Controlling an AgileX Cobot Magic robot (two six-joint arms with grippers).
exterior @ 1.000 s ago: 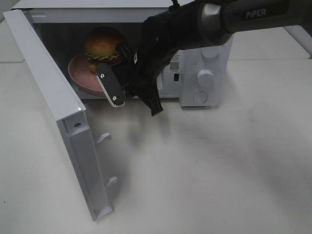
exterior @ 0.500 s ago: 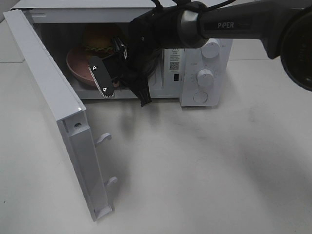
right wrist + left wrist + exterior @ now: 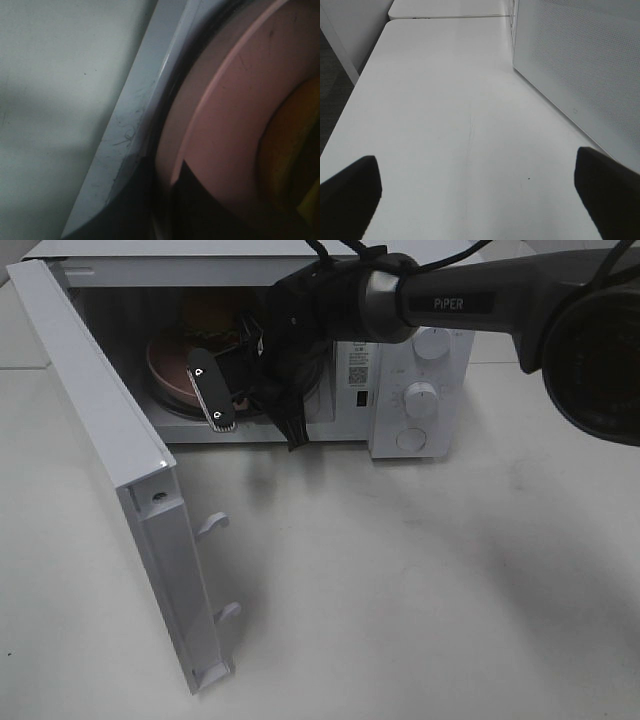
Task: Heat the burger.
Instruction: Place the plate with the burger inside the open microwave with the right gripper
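The burger sits on a round pink plate inside the open microwave; my right arm hides much of its right side. My right gripper reaches into the cavity from the right, shut on the plate's near rim, one finger lying over the rim. In the right wrist view the pink plate fills the right part of the frame, the burger's yellow edge shows beside it, and a dark fingertip presses on the plate. My left gripper is open over bare table, nothing between its fingers.
The microwave door swings wide open toward the front left, its latch hooks sticking out. Control knobs sit on the microwave's right panel. The left wrist view shows the microwave's perforated side wall and the white table.
My right gripper has carried the plate and burger deeper into the microwave cavity, away from the front opening. The left gripper has stayed where it was.
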